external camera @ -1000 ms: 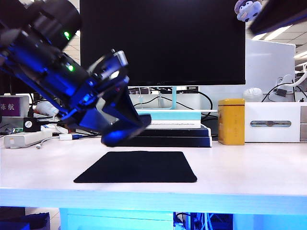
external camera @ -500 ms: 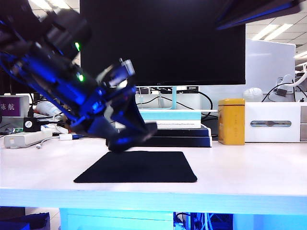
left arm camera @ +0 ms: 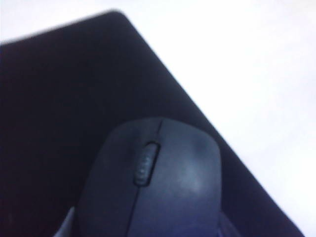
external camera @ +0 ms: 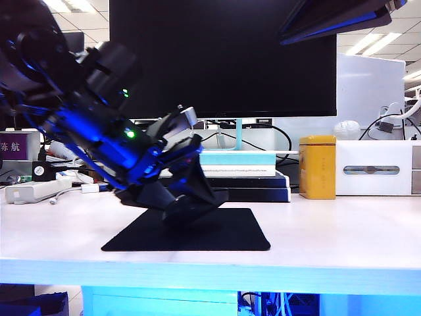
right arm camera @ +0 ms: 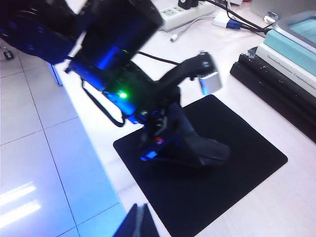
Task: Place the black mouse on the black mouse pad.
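I see my left gripper (external camera: 197, 205) clamped on the black mouse (left arm camera: 158, 182), low over the black mouse pad (external camera: 243, 234). My right gripper (right arm camera: 139, 222) hangs above the surface's front edge, fingers together.

The thin flat black rectangular mouse pad (external camera: 197, 230) lies centre-frame on the white counter (external camera: 342, 230); left hand (external camera: 194, 207) holds the small black oval mouse (left arm camera: 153, 187) over it; right hand (right arm camera: 139, 222) hangs well above.

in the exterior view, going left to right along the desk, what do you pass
white power strip -> left gripper holding the black mouse over the black mouse pad -> yellow tin -> white box
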Robot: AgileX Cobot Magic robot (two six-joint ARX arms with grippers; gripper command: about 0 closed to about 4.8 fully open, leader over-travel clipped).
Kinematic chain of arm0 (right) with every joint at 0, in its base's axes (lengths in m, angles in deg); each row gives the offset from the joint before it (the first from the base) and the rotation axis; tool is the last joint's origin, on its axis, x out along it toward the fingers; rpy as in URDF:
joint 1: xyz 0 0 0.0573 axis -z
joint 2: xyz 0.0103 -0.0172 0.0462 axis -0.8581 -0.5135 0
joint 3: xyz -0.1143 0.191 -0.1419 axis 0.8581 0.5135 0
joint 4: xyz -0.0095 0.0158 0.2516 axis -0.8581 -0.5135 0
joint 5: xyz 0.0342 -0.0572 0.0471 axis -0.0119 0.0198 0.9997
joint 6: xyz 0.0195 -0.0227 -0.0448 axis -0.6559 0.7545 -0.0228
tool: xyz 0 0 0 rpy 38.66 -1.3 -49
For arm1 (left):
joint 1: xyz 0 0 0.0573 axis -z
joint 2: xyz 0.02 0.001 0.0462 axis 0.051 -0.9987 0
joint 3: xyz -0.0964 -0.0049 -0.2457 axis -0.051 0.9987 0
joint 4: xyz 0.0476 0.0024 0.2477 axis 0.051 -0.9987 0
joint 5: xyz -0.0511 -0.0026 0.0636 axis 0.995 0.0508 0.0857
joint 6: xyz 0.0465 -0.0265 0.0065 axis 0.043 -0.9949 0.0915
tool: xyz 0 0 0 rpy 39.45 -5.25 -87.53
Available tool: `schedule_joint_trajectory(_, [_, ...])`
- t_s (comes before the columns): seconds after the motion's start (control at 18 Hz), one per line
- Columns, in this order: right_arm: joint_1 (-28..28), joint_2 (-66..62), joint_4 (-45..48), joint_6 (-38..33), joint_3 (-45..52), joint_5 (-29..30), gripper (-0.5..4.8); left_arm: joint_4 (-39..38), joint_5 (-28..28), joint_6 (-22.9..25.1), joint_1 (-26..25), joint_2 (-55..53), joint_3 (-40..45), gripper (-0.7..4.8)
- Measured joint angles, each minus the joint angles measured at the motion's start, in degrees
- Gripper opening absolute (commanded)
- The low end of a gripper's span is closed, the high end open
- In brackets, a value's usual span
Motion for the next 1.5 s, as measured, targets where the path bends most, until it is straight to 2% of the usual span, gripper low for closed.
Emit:
schedule_joint_trajectory(0.39, [0.0,0.0,0.0,-0.1,0.0,0.1,-0.06,1.6,-0.9,0.8,0.0,-1.9,-0.8,-0.05])
schedule_joint_trajectory(0.44, [0.0,0.0,0.0,-0.1,0.0,0.1,-0.06,1.6,-0.9,0.9,0.0,-1.9,-0.8,0.08])
schedule_joint_trajectory(0.5, [0.0,0.0,-0.1,-0.1,0.0,0.1,-0.06,1.6,-0.9,1.1,0.0,-1.9,-0.8,0.88])
schedule_joint_trajectory(0.56, [0.0,0.0,-0.1,-0.1,0.0,0.1,-0.06,1.6,-0.9,1.1,0.0,-1.9,-0.8,1.39])
schedule_joint_trajectory(0.67, [0.0,0.0,0.0,-0.1,0.0,0.1,-0.06,1.6,-0.9,1.1,0.0,-1.9,-0.8,1.54])
schedule_joint_trajectory(0.72, [0.0,0.0,-0.1,-0.1,0.0,0.1,-0.06,1.6,-0.9,1.1,0.0,-1.9,-0.8,2.03])
schedule_joint_trajectory(0.78, [0.0,0.0,-0.1,-0.1,0.0,0.1,-0.06,1.6,-0.9,1.1,0.0,-1.9,-0.8,3.35])
schedule_joint_trajectory(0.83, [0.0,0.0,-0.1,-0.1,0.0,0.1,-0.06,1.6,-0.9,1.1,0.0,-1.9,-0.8,3.87])
schedule_joint_trajectory(1.0, [0.0,0.1,0.0,-0.1,0.0,0.2,-0.06,0.0,-2.7,1.7,0.0,-2.5,-0.7,4.15])
schedule_joint_trajectory(1.11, [0.0,0.1,-0.1,-0.1,0.0,0.2,-0.06,-0.1,-2.8,1.9,0.2,-2.4,-0.7,4.79])
schedule_joint_trajectory(1.5, [0.0,0.1,-0.3,-0.1,0.0,0.2,-0.06,0.1,-2.4,1.9,0.2,-2.4,-0.7,4.79])
